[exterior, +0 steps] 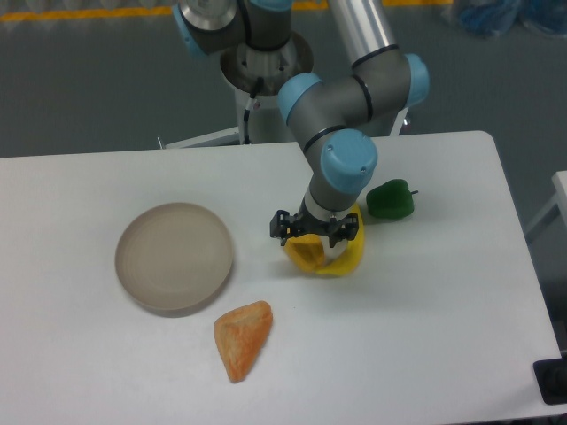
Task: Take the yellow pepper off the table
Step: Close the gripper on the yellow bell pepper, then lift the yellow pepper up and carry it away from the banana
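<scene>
The yellow pepper [306, 255] lies on the white table [425, 336] right of centre, its top covered by my gripper [307, 232]. The gripper hangs directly over it, open, with one dark finger on each side above the pepper. Whether the fingers touch the pepper I cannot tell. A curved yellow banana [350, 257] lies against the pepper's right side.
A green pepper [390, 199] sits to the right of the gripper. A round beige plate [174, 257] lies at the left. An orange wedge-shaped piece [242, 338] rests near the front. The arm's base [266, 88] stands behind the table.
</scene>
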Motion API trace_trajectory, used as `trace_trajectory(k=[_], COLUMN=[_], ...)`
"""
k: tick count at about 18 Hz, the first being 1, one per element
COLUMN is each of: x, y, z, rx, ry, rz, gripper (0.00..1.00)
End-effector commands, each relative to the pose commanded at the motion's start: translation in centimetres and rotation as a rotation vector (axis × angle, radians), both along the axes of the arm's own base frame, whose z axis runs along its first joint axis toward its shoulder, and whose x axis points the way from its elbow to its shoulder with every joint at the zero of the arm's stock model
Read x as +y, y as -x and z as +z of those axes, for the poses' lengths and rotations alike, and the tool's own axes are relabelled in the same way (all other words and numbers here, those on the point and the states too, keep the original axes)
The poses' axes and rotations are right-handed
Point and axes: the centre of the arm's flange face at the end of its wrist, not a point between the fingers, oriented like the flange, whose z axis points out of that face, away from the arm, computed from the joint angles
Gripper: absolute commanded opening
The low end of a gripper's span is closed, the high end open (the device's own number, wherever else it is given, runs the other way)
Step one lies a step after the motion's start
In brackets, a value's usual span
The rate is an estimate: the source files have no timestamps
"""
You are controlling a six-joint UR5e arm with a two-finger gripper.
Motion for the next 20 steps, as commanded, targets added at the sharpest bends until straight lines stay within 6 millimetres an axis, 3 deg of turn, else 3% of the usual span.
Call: trace_trajectory(k=[5, 7, 10, 11, 12, 16, 18, 20], x=[-0.2, -0.3, -0.4, -0.5, -0.6, -1.0, -0.8, 0.1], y=[-0.3, -0.3, -0.2, -0.2, -0.1, 0.3, 0.6, 3.2], z=[-1.1, -1.2, -0.6, -0.2, 0.1, 3.4, 6.6, 11.1], rx=[0.003, 0.005, 0.015, 0.023, 0.025, 0.060, 0.116, 0.188], ry=[0.022, 0.030, 0.024, 0.027, 0.032, -0.022, -0.065, -0.134], rz=[-0.008, -0.007, -0.006, -0.010, -0.011, -0.022, -0.046, -0.136], gripper=[0.98, 0.61, 0.24, 0.06, 0.01, 0.01, 0.02, 0.01])
